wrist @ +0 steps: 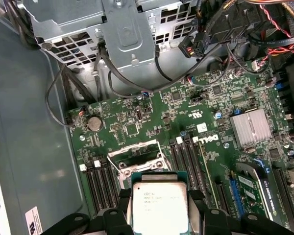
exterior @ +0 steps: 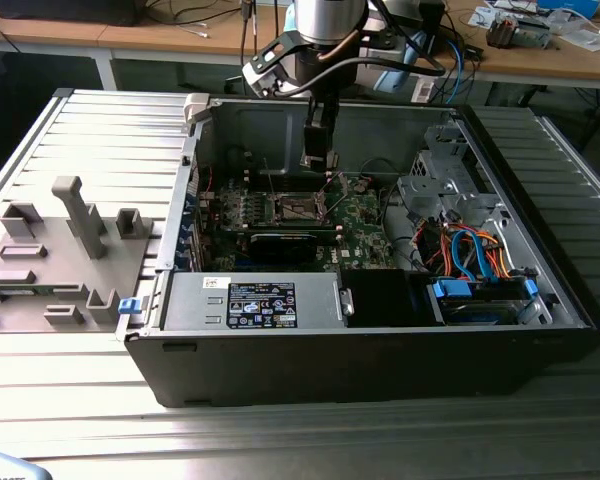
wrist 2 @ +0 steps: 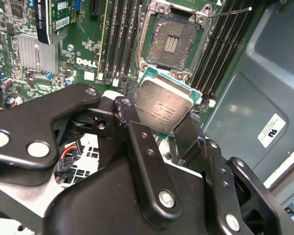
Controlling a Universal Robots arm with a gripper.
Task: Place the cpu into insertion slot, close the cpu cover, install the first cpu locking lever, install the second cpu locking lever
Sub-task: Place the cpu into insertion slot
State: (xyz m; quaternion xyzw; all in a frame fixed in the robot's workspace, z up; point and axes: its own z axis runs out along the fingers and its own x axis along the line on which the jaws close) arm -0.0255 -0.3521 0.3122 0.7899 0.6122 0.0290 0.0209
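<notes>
My gripper [exterior: 318, 158] hangs inside the open computer case, shut on the cpu [wrist 2: 162, 107], a flat square chip with a dull silver top. Black fingers [wrist 2: 133, 128] clamp two opposite edges of the cpu [wrist: 159, 205] in both wrist views. The chip hovers tilted, just off to one side of the insertion slot [wrist 2: 172, 41], apart from it. The insertion slot [exterior: 294, 208] lies uncovered, its contact field exposed inside a silvery rim [wrist: 137, 149]. A thin locking lever [wrist 2: 230, 12] sticks up beside it. I cannot tell the cpu cover apart from that rim.
Long memory slots [wrist 2: 120, 39] flank the socket on both sides. A black card [exterior: 280, 243], a finned heatsink [wrist: 252, 127], a metal drive cage [exterior: 440, 170] with loose cables [exterior: 470, 250] and a power supply [exterior: 260, 300] crowd the case. A grey fixture tray [exterior: 50, 250] lies at the exterior view's left.
</notes>
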